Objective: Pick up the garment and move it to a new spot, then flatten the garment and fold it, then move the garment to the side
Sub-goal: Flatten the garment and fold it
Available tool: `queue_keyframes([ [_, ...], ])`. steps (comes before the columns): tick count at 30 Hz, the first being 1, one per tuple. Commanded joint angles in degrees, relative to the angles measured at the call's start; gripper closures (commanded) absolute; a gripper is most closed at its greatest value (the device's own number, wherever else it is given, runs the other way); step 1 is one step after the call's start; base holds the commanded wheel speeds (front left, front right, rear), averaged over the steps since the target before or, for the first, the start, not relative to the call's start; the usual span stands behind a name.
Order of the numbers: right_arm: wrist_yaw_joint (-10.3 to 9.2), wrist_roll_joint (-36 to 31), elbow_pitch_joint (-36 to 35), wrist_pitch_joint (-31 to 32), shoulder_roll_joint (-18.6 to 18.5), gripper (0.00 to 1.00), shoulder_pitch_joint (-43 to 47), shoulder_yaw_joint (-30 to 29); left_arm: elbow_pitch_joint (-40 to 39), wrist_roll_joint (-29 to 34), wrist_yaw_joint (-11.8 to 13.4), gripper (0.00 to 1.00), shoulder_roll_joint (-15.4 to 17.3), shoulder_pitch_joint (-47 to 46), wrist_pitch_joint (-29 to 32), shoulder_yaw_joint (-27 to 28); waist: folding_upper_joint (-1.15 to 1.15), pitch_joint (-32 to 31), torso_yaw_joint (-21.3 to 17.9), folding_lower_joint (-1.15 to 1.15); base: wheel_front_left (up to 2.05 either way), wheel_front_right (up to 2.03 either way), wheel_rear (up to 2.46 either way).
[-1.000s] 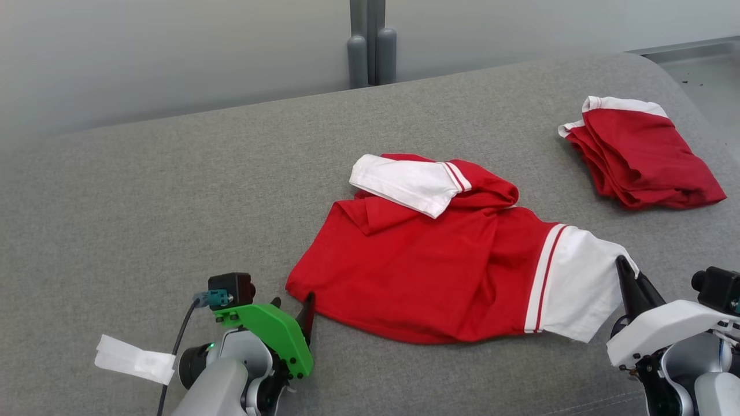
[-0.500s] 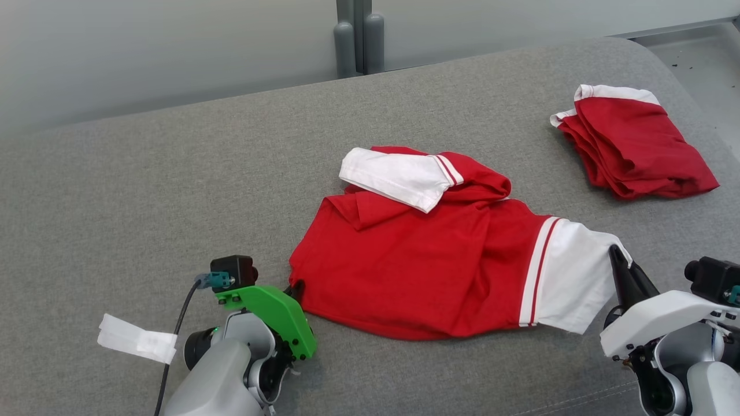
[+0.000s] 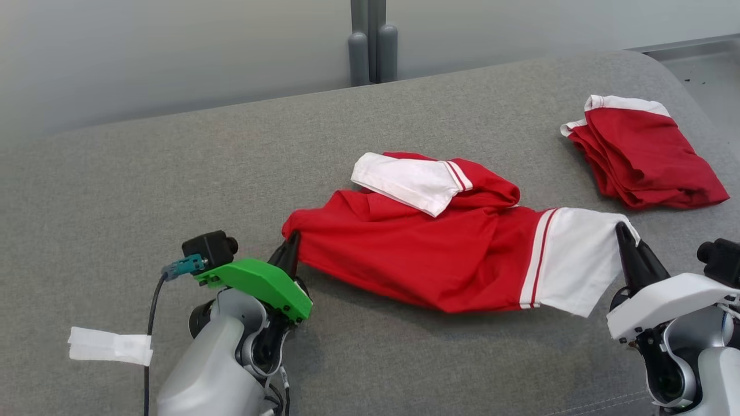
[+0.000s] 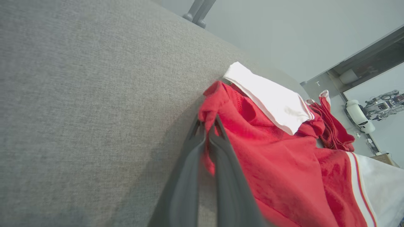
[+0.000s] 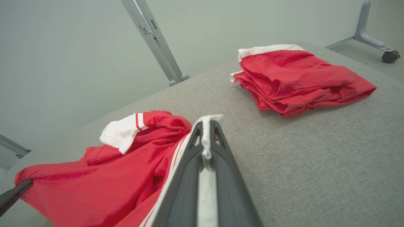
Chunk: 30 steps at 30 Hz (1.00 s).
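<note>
Beyond garment (image 3: 428, 260), folded red pile (image 3: 644, 153), grey posts (image 3: 373, 49)

The left gripper (image 3: 289, 245) has long, dark, tapered fingers (image 3: 287, 255) and a green bracket (image 3: 254, 281) with small dark screws. On the bracket sit a black camera block (image 3: 209, 248), a teal plug (image 3: 184, 267) and a dark cable (image 3: 151, 315) with white tape (image 3: 110, 345). The right gripper (image 3: 623, 234) has a white bracket (image 3: 665, 303) — both wrists are pale grey.

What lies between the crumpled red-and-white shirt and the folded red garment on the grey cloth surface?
Nothing: bare grey cloth surface separates the red-and-white shirt from the folded red garment, seen in the head view.
</note>
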Motion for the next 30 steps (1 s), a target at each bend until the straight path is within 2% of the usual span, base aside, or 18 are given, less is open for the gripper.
queue_keyframes([
  [1, 0.02, 0.65, -1.53, 0.44, -0.23, 1.00, -0.91, -0.18, -1.48, -1.50, -0.56, 1.00, 0.22, -0.46, -1.20, 1.36, 0.00, -0.76, 0.70, 0.00, 0.00, 0.00, 0.00],
  [7, 0.02, 2.47, -6.55, 1.04, -0.23, 1.00, -3.06, -0.69, -9.22, -4.41, -0.90, 1.00, 2.17, 0.83, -4.19, 5.54, 0.00, -2.33, 1.58, 0.00, 0.00, 0.00, 0.00],
  [9, 0.02, 3.35, -9.46, 1.32, -0.24, 1.00, -4.29, -0.63, -15.33, -5.41, -0.22, 1.00, 3.63, 2.15, -5.26, 7.73, 0.00, -3.07, 1.85, 0.00, 0.00, 0.00, 0.00],
  [10, 0.02, 3.35, -9.46, 1.32, -0.24, 1.00, -4.29, -0.63, -15.33, -5.41, -0.22, 1.00, 3.63, 2.15, -5.26, 7.73, 0.00, -3.07, 1.85, 0.00, 0.00, 0.00, 0.00],
  [12, 0.02, 3.62, -11.51, 1.73, -0.22, 1.00, -4.85, -0.38, -20.32, -6.43, 0.53, 1.00, 4.48, 3.23, -5.69, 9.19, 0.00, -3.46, 2.00, 0.00, 0.00, 0.00, 0.00],
  [24, 0.02, 6.04, -24.59, 4.44, -0.23, 1.00, -6.25, 2.05, -53.20, -7.34, 9.07, 1.00, 9.83, 11.12, -4.61, 14.71, 0.00, -4.54, 2.46, 0.00, 0.00, 0.00, 0.00],
  [30, 0.02, 6.62, -29.96, 5.29, -0.36, 1.00, -7.72, 2.62, -66.08, -7.09, 12.91, 1.00, 11.96, 12.40, -2.60, 16.38, 0.00, -5.07, 2.01, 0.00, 0.00, 0.00, 0.00],
])
